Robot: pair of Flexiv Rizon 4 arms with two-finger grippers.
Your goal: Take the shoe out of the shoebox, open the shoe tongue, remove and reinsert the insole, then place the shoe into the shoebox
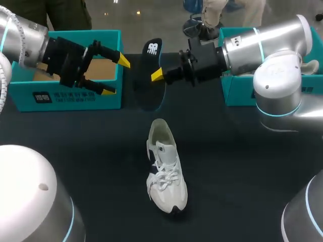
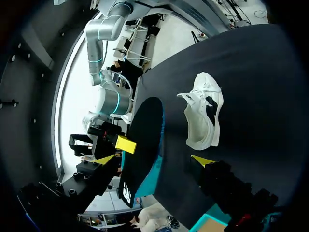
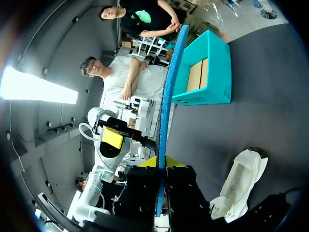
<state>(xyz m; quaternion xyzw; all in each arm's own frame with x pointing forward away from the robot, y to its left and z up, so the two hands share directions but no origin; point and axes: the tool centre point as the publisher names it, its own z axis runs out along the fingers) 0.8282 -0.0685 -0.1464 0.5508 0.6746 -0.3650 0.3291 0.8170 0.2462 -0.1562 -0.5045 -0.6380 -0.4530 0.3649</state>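
Observation:
A white shoe (image 1: 164, 169) lies on the black table, toe toward the front edge; it also shows in the left wrist view (image 2: 205, 116) and the right wrist view (image 3: 241, 188). My right gripper (image 1: 158, 75) is shut on a black insole (image 1: 151, 75) with a blue underside, holding it upright above the table's back middle. The right wrist view shows that insole (image 3: 169, 96) edge-on between my right gripper's (image 3: 161, 164) fingers. My left gripper (image 1: 117, 75) stands open just left of the insole (image 2: 142, 145), apart from it. The teal shoebox (image 1: 65, 96) sits behind the left gripper (image 2: 153, 159).
A second teal box (image 1: 237, 93) stands at the back right under my right arm. The shoebox (image 3: 203, 72) at the back left is open, with brown card showing inside. Dark tabletop surrounds the shoe on all sides.

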